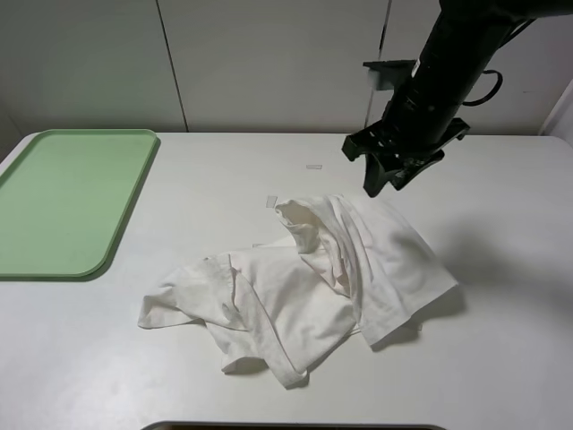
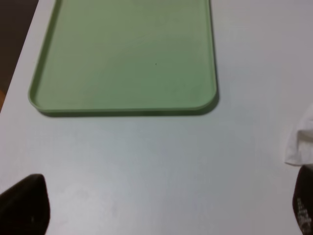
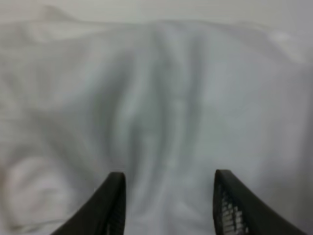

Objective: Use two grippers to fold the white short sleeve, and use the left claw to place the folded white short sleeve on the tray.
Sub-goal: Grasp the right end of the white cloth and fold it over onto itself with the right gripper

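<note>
Right tool (image 1: 385, 184) above white short sleeve (image 1: 304, 278)

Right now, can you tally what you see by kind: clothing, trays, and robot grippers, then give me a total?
Crumpled white cotton T-shirt: 1
Flat pale green plastic tray: 1
Black robot grippers: 2 (right gripper above the shirt, left gripper near the tray, fingers apart)
Total: 4

The white short sleeve (image 1: 304, 278) lies on the table (image 1: 501, 376), right of the tray (image 1: 67, 202).
</note>
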